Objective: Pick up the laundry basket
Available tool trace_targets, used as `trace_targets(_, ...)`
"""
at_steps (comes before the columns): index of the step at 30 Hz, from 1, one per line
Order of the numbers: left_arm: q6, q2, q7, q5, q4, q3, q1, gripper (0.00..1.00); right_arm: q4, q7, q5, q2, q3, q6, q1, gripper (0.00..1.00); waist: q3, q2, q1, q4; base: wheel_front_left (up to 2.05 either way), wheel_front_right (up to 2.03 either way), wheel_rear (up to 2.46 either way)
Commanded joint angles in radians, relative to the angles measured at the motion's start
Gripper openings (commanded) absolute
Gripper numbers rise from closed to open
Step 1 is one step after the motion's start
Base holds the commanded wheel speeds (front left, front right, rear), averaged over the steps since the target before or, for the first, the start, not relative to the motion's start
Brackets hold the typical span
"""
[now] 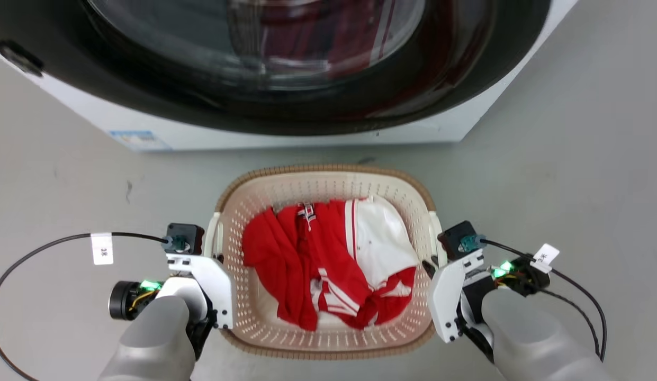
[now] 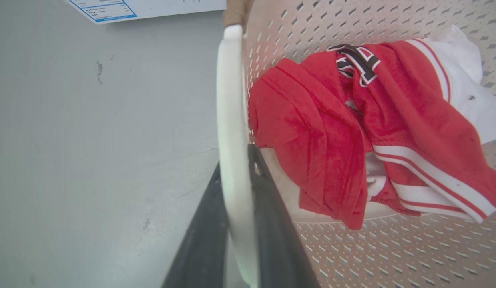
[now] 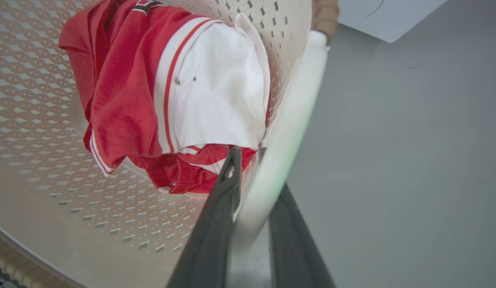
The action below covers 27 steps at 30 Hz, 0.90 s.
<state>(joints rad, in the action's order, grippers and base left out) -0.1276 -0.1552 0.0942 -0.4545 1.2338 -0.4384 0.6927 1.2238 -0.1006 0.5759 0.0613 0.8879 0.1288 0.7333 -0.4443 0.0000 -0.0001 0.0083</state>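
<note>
Cream perforated laundry basket point(image 1: 328, 188), brown woven-look rim, white side handles, upright, red-and-white clothes point(image 1: 286, 248) inside

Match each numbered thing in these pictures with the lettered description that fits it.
1. laundry basket
2. clothes
3. washing machine
4. left hand

a. white, with a dark round door
b. shut on the white side handle
c. cream, perforated, brown rim
d. red and white, lying inside the basket

Pairs: 1-c, 2-d, 3-a, 4-b
</note>
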Motion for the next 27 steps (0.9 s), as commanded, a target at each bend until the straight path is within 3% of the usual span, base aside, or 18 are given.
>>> trace_targets(1, -0.004, 0.013, -0.012, -0.011, -0.014, -0.017, -0.012, 0.00, -0.006, 0.009, 0.004, -0.020, 0.016, 0.003, -0.015, 0.00, 0.060, 0.0000, 0.0001, -0.018, 0.00, 0.00, 0.00)
trace_targets(16, -0.004, -0.026, -0.219, -0.198, -0.073, -0.200, -0.080, 0.00, -0.002, 0.125, 0.141, 0.005, 0.099, 0.003, -0.099, 0.00, 0.298, 0.0000, 0.0001, -0.025, 0.00, 0.00, 0.00)
trace_targets(27, -0.004, -0.062, -0.298, -0.312, -0.097, -0.301, -0.136, 0.00, -0.031, 0.187, 0.224, 0.035, 0.177, 0.003, -0.141, 0.00, 0.425, 0.0000, 0.0001, -0.024, 0.00, 0.00, 0.00)
